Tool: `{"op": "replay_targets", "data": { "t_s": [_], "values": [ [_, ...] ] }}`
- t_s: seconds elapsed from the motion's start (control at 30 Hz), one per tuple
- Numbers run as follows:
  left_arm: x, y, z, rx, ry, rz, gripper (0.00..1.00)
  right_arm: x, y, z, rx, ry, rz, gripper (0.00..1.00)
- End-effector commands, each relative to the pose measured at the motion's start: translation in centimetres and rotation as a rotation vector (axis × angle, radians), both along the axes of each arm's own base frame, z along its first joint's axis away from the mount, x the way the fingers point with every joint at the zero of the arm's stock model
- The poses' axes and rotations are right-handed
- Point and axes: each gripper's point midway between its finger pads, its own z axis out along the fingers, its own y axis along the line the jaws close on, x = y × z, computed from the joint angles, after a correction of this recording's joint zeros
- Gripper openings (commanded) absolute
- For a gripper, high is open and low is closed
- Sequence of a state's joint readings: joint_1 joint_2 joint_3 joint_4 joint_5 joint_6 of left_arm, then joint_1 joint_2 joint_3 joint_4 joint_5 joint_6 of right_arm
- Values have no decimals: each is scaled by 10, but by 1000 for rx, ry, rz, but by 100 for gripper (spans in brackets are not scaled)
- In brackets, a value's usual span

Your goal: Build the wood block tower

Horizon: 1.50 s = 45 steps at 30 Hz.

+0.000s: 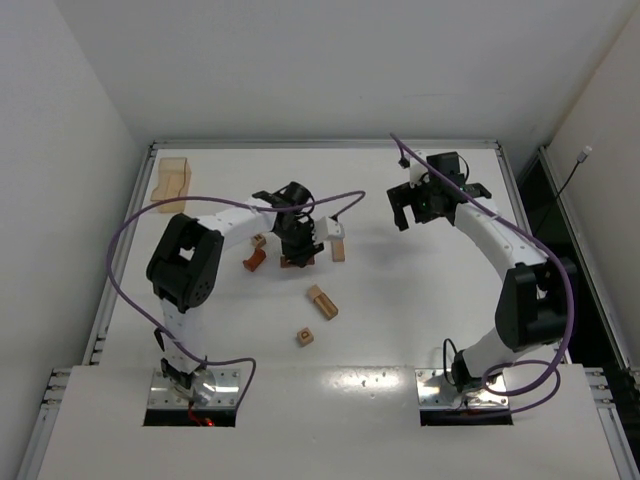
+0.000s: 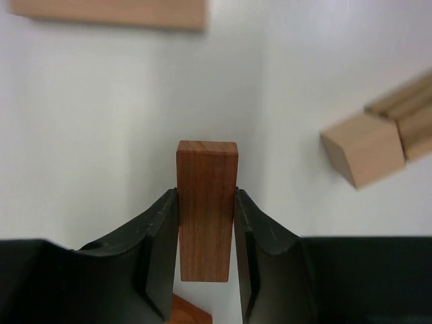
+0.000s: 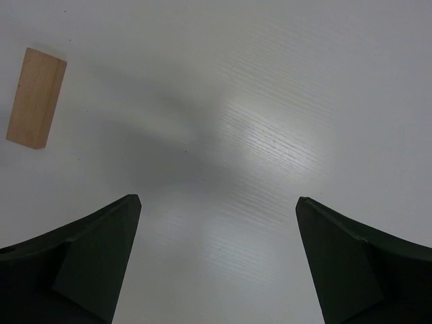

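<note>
Left wrist view has the left end effector [image 2: 206, 202] pinching a reddish-brown block [image 2: 206, 169] across its long sides over the bench [image 2: 101, 121], a light, stiff, smooth piece likely best held mid-length, while the right end effector [image 3: 217, 200] hangs spread, empty

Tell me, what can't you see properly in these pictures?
- Top view: the mark on the small cube is too small to read.
- Left wrist view: the tan bar is cut off by the top edge.
- Left wrist view: the left gripper, holding the reddish-brown bar, hides most of another reddish piece.
</note>
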<state>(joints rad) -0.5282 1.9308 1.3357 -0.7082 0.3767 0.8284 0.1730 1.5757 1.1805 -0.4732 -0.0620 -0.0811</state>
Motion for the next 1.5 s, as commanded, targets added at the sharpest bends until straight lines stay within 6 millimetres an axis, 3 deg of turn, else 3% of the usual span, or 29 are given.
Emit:
{"op": "replay_targets", "data": {
  "t_s": [0.0, 0.1, 0.13, 0.2, 0.33, 0.43, 0.53, 0.6, 0.67, 0.9, 1.47],
  "values": [
    [26, -31, 30, -143, 68, 367, 0, 4, 6, 20, 59, -59, -11, 96],
    [42, -29, 53, -234, 13, 594, 0, 3, 7, 20, 71, -55, -25, 95],
    [58, -32, 65, -302, -33, 711, 0, 3, 9, 20, 79, -53, -18, 95],
    [63, -31, 82, -368, -51, 808, 0, 6, 10, 25, 87, -63, -24, 95],
    [70, -33, 86, -347, -129, 951, 0, 10, 13, 23, 108, -52, -33, 95],
    [85, -14, 82, -338, -213, 1116, 0, 11, 19, 24, 141, -42, -32, 90],
    [89, -13, 67, -313, -179, 1209, 0, 13, 21, 24, 160, -35, -53, 90],
    [90, -13, 67, -321, -158, 1272, 0, 13, 21, 24, 166, -33, -60, 90],
    [91, -6, 51, -281, -159, 1338, 0, 13, 21, 20, 170, -22, -68, 90],
    [79, -17, 24, -261, 24, 1473, 0, 14, 28, 21, 206, -11, -63, 90],
    [78, -42, 5, -278, 132, 1517, 0, 9, 26, 13, 209, 1, -84, 90]
  ]
}}
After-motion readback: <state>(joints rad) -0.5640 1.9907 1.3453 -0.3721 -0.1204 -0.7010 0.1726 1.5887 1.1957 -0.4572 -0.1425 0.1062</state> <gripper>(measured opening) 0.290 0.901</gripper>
